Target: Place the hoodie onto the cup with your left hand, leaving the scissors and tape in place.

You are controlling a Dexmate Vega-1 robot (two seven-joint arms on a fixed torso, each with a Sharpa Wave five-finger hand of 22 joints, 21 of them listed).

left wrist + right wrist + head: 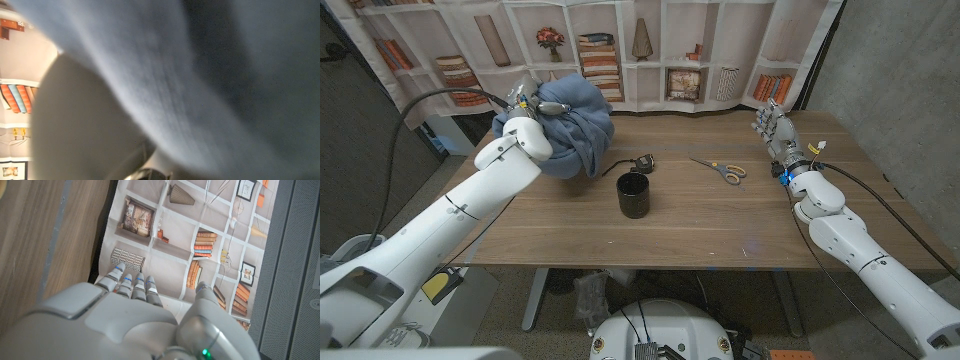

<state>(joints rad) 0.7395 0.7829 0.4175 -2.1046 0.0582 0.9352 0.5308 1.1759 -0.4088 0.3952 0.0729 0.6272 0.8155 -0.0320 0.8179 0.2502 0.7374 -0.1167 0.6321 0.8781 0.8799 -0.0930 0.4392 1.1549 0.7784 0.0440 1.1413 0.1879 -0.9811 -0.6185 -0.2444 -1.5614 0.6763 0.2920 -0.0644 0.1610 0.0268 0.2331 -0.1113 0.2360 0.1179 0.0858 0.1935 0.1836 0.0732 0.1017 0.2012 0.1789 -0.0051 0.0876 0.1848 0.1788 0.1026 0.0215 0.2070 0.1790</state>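
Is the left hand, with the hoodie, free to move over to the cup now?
Probably yes. The left hand holds the hoodie raised at the table's far left, and the cup stands upright to its right, with only a small black device and its cable on the table between. The scissors lie further right, clear of that way.

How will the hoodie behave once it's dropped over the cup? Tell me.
Probably floppy: the hoodie bunches and sags in the left hand. It should drape over the black cup, though that upright cup might tip if fabric drags sideways.
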